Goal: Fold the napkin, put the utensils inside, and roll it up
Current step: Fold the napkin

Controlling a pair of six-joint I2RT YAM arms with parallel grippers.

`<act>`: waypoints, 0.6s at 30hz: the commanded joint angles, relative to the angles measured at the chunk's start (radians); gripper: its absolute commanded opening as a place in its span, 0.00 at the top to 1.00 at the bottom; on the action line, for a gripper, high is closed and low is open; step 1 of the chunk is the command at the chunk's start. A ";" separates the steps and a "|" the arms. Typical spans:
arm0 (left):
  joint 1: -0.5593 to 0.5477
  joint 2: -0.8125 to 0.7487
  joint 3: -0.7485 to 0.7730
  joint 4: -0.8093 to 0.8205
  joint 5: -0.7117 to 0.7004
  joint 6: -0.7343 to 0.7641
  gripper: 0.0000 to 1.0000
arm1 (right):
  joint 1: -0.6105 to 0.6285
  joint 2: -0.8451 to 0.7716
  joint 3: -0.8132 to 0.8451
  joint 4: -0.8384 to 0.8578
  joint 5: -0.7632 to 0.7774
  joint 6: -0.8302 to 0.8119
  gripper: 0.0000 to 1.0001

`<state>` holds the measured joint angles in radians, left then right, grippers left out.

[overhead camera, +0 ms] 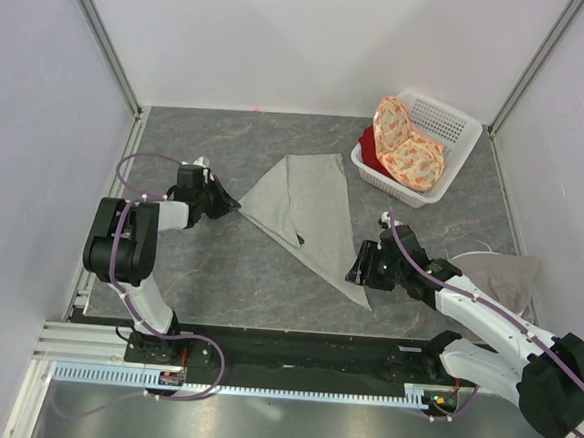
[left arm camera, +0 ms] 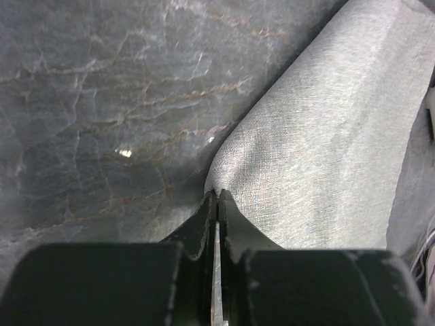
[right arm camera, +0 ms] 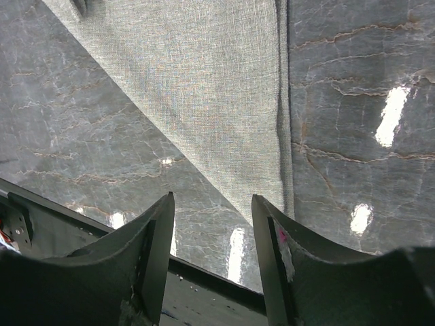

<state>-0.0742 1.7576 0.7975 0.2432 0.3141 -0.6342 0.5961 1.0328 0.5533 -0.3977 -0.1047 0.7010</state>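
— Jaws?
— My left gripper (overhead camera: 235, 204) is pinched shut on the napkin (overhead camera: 302, 215), at its 9 o'clock corner. My right gripper (right arm camera: 211, 200) stands open just above the 5 o'clock tip, holding nothing
— Napkin where?
— Mid-table, lying flat as a folded triangle. White basket (overhead camera: 456, 140) close by at 2 o'clock
— How to fold well?
— My judgement: close my right on both layers at the tip, lift both corners low and together, keep the cloth taut, lay edge on edge without dragging
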 commanded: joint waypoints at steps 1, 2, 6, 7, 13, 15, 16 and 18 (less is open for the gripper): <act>-0.004 -0.043 -0.053 0.013 0.010 -0.059 0.98 | -0.004 0.021 0.022 0.007 0.017 -0.023 0.43; -0.006 -0.056 -0.069 0.013 0.003 -0.070 0.98 | -0.002 0.032 0.034 0.005 0.023 -0.027 0.42; -0.016 -0.159 -0.205 0.025 -0.038 -0.133 0.98 | -0.004 0.076 0.080 0.007 0.037 -0.058 0.41; -0.018 -0.209 -0.233 0.036 -0.046 -0.168 0.98 | -0.002 0.085 0.097 0.005 0.036 -0.063 0.41; -0.056 -0.514 -0.447 0.032 -0.147 -0.288 0.98 | -0.002 0.139 0.114 0.013 0.071 -0.054 0.39; -0.085 -0.591 -0.507 0.010 -0.185 -0.314 0.98 | -0.002 0.136 0.105 0.023 0.082 -0.018 0.38; -0.094 -0.624 -0.520 -0.028 -0.196 -0.320 0.98 | -0.005 0.133 0.090 0.031 0.086 -0.005 0.38; -0.121 -0.710 -0.550 -0.065 -0.219 -0.325 0.98 | -0.008 0.109 0.068 0.063 0.086 0.040 0.36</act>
<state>-0.1520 1.1622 0.2958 0.2325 0.1860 -0.8799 0.5953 1.1675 0.6346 -0.3950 -0.0521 0.6701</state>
